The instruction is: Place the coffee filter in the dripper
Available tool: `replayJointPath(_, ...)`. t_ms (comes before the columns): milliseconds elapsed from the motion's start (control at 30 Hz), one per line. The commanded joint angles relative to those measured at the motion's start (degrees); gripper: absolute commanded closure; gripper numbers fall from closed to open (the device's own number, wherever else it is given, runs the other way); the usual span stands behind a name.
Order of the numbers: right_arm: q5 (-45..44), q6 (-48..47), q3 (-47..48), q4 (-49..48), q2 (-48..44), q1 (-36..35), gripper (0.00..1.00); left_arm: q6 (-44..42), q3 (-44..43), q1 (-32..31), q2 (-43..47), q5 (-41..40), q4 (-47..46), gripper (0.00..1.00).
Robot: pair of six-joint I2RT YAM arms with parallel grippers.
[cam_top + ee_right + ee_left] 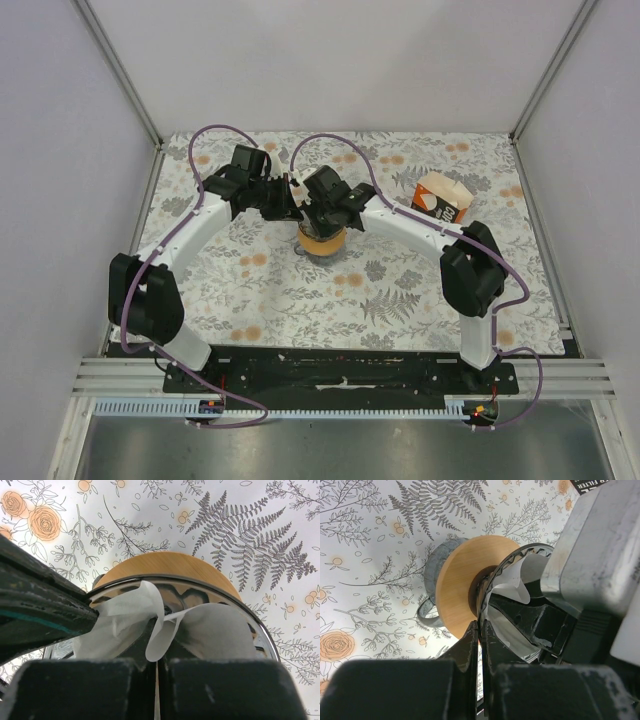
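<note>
The dripper (322, 241) stands mid-table with its orange-brown collar (460, 587) on a grey glass jar (436, 570). The white coffee filter (122, 620) sits crumpled and folded inside the dripper's mouth; it also shows in the left wrist view (517, 582). My right gripper (157, 655) is shut on a fold of the filter, down inside the dripper's mouth. My left gripper (481, 630) is shut on the dripper's near rim. In the top view my left gripper (293, 208) and right gripper (323, 217) meet at the dripper and hide most of it.
The orange-and-white carton (441, 198) lies at the back right of the flowered tablecloth; its corner shows in the left wrist view (592, 484). The jar's handle (426, 614) points toward the left arm. White walls close the table on three sides.
</note>
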State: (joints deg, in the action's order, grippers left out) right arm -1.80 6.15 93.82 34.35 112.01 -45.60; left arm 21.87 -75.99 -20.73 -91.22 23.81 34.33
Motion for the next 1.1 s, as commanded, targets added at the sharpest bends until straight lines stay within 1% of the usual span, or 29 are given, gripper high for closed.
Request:
replayJointPath(0, 1.6, -1.4, -1.2, -0.6, -2.7, -1.2, 1.00, -0.2, 1.5, -0.6, 1.4, 0.3, -1.6, 0.98)
replayJointPath(233, 1.6, -2.7, -1.0, -3.0, -8.5, -0.5, 1.00, -0.3, 1.3, -0.6, 1.2, 0.4, -1.5, 0.98)
replayJointPath(633, 1.6, -3.9, -1.3, -3.2, -13.0, 0.8, 1.00, -1.2, 0.9, -0.6, 1.7, -0.1, -1.2, 0.98)
replayJointPath(933, -0.2, -4.7, -5.0, -3.3, -20.4, 3.2, 1.00, -1.7, 0.0, -0.6, 1.6, 0.0, -1.1, 0.98)
replayJointPath(967, -0.3, -4.8, -5.4, -3.2, -20.9, 3.7, 1.00, -1.8, 0.0, -0.6, 1.6, 0.3, -1.0, 0.98)
replayJointPath(1067, -0.4, -4.7, -6.8, -3.5, -22.0, 4.6, 0.99, -1.9, -0.6, -0.6, 1.4, 0.6, -1.1, 0.91)
